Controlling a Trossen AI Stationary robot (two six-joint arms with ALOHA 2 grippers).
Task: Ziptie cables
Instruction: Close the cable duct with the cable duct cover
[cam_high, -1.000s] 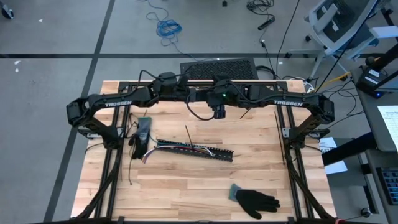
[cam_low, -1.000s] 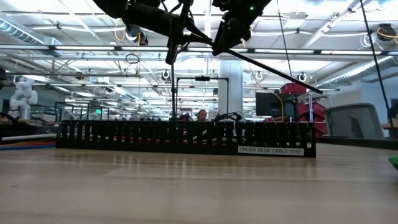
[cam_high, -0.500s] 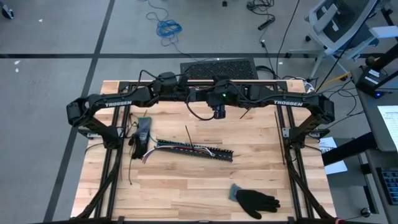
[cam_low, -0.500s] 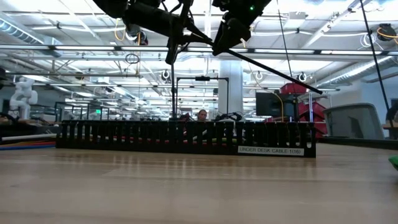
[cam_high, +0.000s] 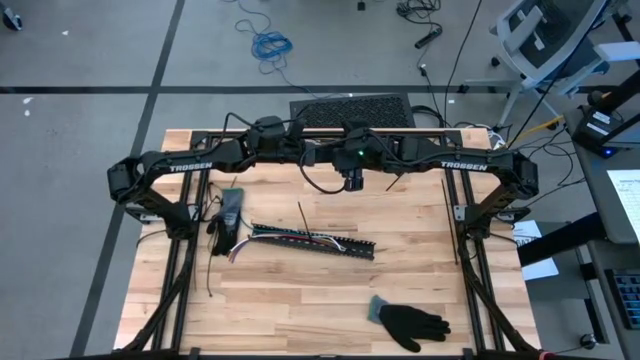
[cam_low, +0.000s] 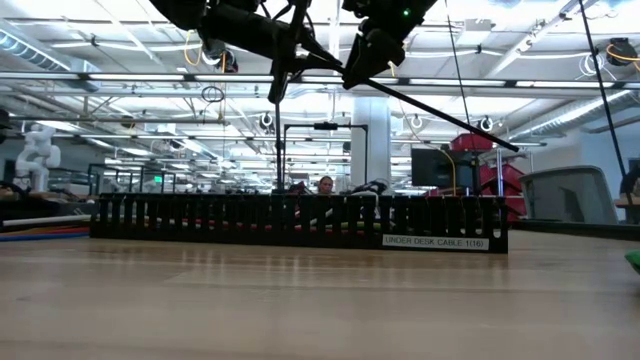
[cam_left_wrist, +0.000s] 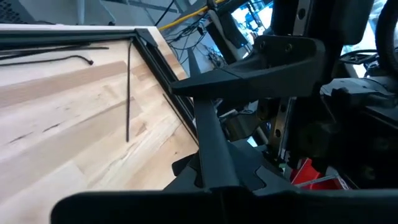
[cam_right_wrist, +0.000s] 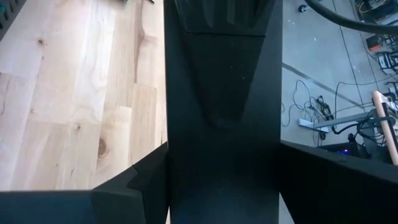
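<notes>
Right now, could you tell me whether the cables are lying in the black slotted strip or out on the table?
In: the cables lie along the black slotted strip, their left ends spilling out.

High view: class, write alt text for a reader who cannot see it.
Two dark arms fold along the wooden table's far edge. Mid-table, coloured cables lie by a black slotted strip; a black glove lies near the front.

Grey concrete floor (cam_high: 90, 60) surrounds the wooden table (cam_high: 300, 290), with a coiled blue cord (cam_high: 270, 44) lying on it. An office chair (cam_high: 545, 35) stands nearby. Ceiling lights (cam_low: 120, 90) brighten the open hall.
</notes>
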